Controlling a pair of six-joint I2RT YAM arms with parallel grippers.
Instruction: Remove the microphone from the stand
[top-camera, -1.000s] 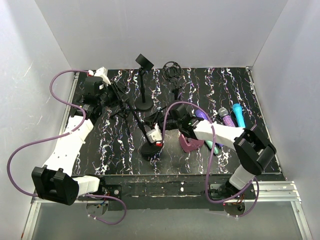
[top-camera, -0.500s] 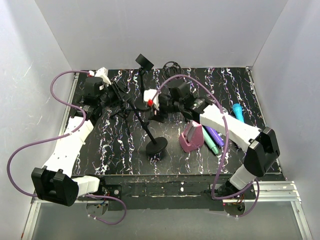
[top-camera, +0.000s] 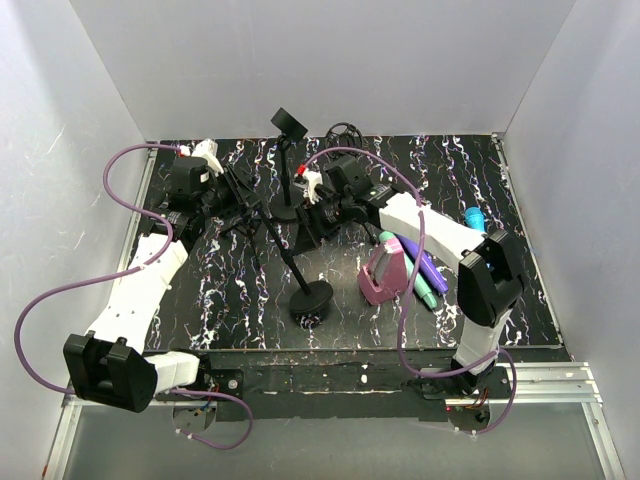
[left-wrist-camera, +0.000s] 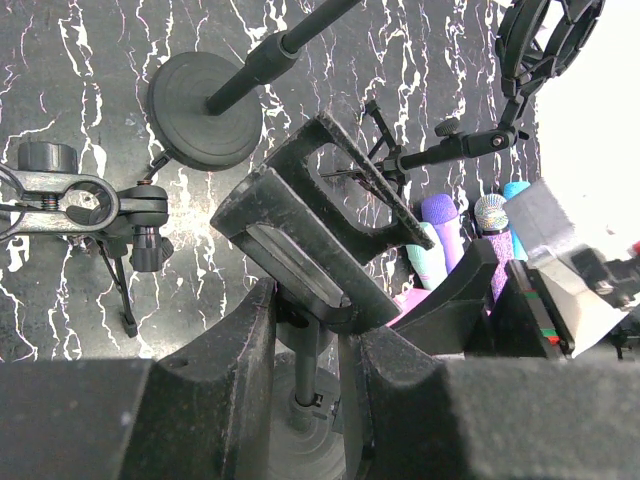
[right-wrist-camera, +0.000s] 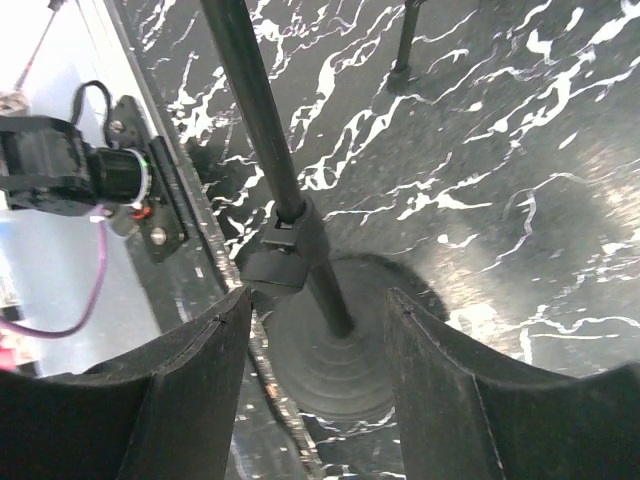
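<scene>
The black stand leans up-left from its round base (top-camera: 311, 299) (right-wrist-camera: 340, 355), its pole (top-camera: 280, 245) (right-wrist-camera: 262, 140) bare. My left gripper (top-camera: 236, 198) (left-wrist-camera: 305, 330) is shut on the pole just under the stand's U-shaped clip (left-wrist-camera: 315, 225), which shows nothing in it. My right gripper (top-camera: 316, 225) (right-wrist-camera: 318, 300) hovers open above the base, its fingers apart with nothing held. Microphones lie on the table at the right: a teal one (top-camera: 398, 250), a purple one (top-camera: 432, 268) (left-wrist-camera: 441, 217) and a blue one (top-camera: 475, 216). Which of them came from the stand I cannot tell.
A pink holder (top-camera: 382, 276) stands beside the microphones. At the back stand a second round-base stand (top-camera: 287, 210) (left-wrist-camera: 203, 110) and a shock mount (top-camera: 343, 140) (left-wrist-camera: 545, 40). A small tripod clamp (left-wrist-camera: 70, 200) lies near my left gripper. White walls enclose the table.
My right gripper has opened and turned near the stand's base, staying at about the same height. The left gripper has kept its hold on the pole.
</scene>
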